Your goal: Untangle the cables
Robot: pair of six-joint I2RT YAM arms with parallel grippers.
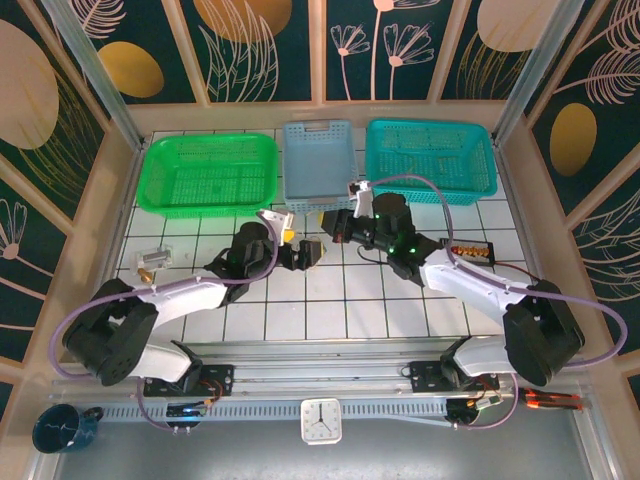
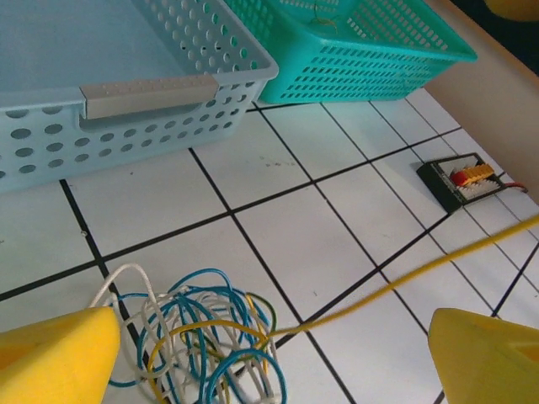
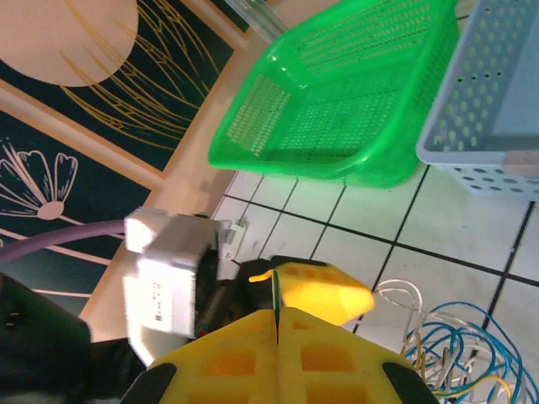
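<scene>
The cables (image 2: 198, 337) lie as a small tangle of white, blue and yellow cords on the white tiles, also seen in the right wrist view (image 3: 450, 349). My left gripper (image 2: 269, 370) is open, its yellow fingers (image 2: 50, 358) wide apart on either side of the tangle, which sits close to the left one. One yellow cord (image 2: 421, 273) runs taut out of the tangle to the right. My right gripper (image 3: 276, 313) is shut on that cord's thin end, which sticks up between its fingers. From above, the left gripper (image 1: 298, 243) and right gripper (image 1: 330, 224) sit close together mid-table.
Along the back stand a green basket (image 1: 210, 138), a light blue basket (image 1: 318, 127) and a teal basket (image 1: 430, 126). A small black board (image 1: 470, 250) lies on the tiles to the right. A small clear part (image 1: 152, 258) lies at the left.
</scene>
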